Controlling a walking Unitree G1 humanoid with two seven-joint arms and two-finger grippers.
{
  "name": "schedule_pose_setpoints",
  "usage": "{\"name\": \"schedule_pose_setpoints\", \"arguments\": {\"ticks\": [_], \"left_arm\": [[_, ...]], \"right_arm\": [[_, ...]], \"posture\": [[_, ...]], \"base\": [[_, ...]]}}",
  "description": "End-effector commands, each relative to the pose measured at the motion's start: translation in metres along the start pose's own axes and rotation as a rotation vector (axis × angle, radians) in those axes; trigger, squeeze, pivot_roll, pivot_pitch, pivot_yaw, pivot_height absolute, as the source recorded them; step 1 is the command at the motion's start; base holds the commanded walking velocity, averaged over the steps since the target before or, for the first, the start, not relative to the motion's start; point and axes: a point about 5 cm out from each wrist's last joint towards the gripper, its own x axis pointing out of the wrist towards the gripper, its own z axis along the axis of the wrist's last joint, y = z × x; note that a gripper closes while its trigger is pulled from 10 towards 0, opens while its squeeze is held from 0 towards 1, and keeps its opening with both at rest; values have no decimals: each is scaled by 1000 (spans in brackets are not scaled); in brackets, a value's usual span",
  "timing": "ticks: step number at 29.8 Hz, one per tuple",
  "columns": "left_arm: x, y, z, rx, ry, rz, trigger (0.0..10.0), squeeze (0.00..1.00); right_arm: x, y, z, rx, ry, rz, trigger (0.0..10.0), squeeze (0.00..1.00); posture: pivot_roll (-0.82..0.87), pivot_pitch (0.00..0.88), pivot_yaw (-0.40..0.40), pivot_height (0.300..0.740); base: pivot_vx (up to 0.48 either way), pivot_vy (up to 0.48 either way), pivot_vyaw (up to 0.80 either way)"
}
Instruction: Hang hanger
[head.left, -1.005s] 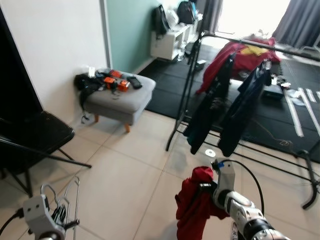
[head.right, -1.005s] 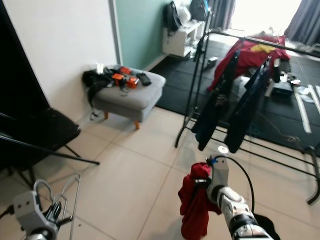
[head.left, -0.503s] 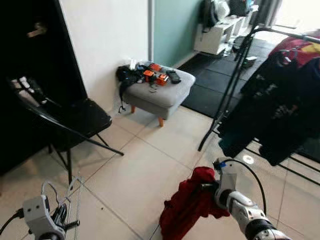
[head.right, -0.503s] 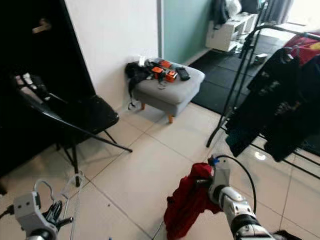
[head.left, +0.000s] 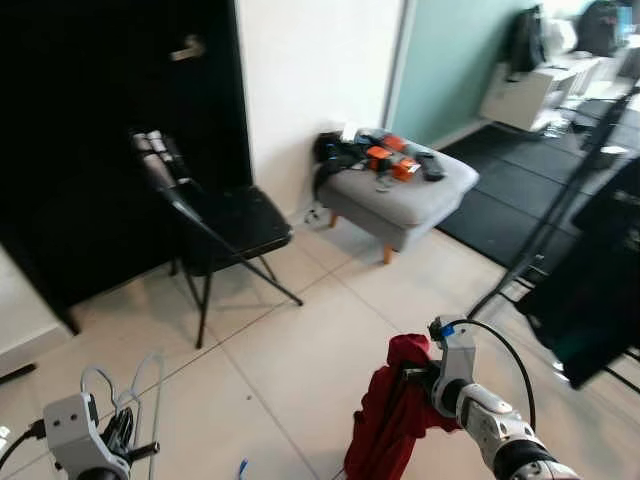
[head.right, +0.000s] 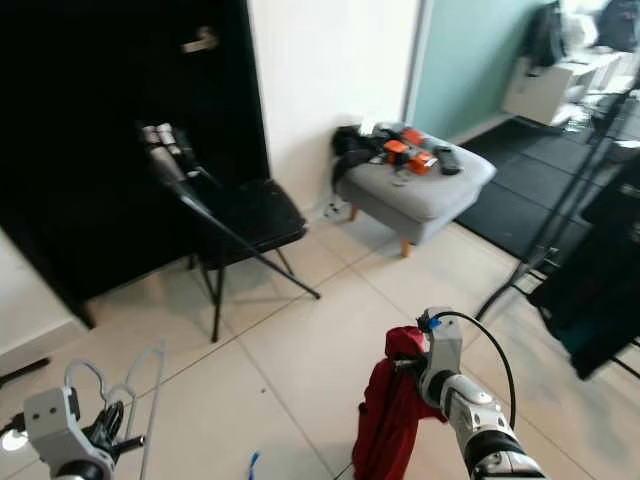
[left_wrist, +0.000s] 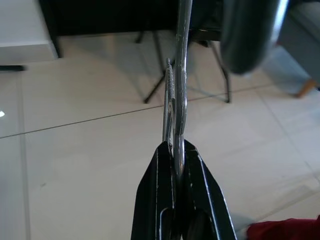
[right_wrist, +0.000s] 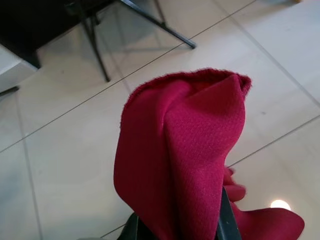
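Note:
A silver wire hanger (head.left: 146, 384) stands upright in my left gripper (head.left: 125, 446), low at the left over the tiled floor. The left wrist view has the black fingers (left_wrist: 159, 190) shut on the hanger's wire (left_wrist: 180, 75). A red garment (head.left: 390, 425) hangs bunched from my right gripper (head.left: 415, 378) at the lower middle, its cloth trailing down toward the floor. In the right wrist view the red cloth (right_wrist: 180, 150) covers most of the fingers. The clothes rack's black pole (head.left: 560, 205) slants at the far right edge.
A black folding chair (head.left: 215, 215) stands before a black door (head.left: 100, 120) on the left. A grey footstool (head.left: 405, 195) with orange and black items sits by the white wall. A dark garment (head.left: 590, 290) hangs at the right. A small blue scrap (head.left: 241, 467) lies on the tiles.
The camera has swung left: the rack and hanging clothes slid to the right edge, and the door and chair came into view. Both grippers keep their hold.

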Motion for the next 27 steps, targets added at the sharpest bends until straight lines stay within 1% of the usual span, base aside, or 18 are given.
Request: {"name": "schedule_pose_setpoints", "arguments": {"ticks": [1,4,17,27], "left_arm": [[-2,-2,-4,-3,15,1,10000,0],[-2,-3,-2,1,17,8,10000,0],[-4,-6,-1,-1,28,1,10000,0],[-5,-9,-1,-3,40,-4,10000,0]], "right_arm": [[-2,-3,-1,4,-4,-6,10000,0],[-1,-2,0,2,-2,3,10000,0],[-2,-2,0,4,-2,10,10000,0],[-4,-6,1,6,-6,3,10000,0]], "posture": [[8,93,-63,740],[11,108,-66,740],[-4,117,-64,740],[-9,133,-70,740]], "base": [[0,0,706],[0,0,706],[0,0,707],[0,0,709]]}}
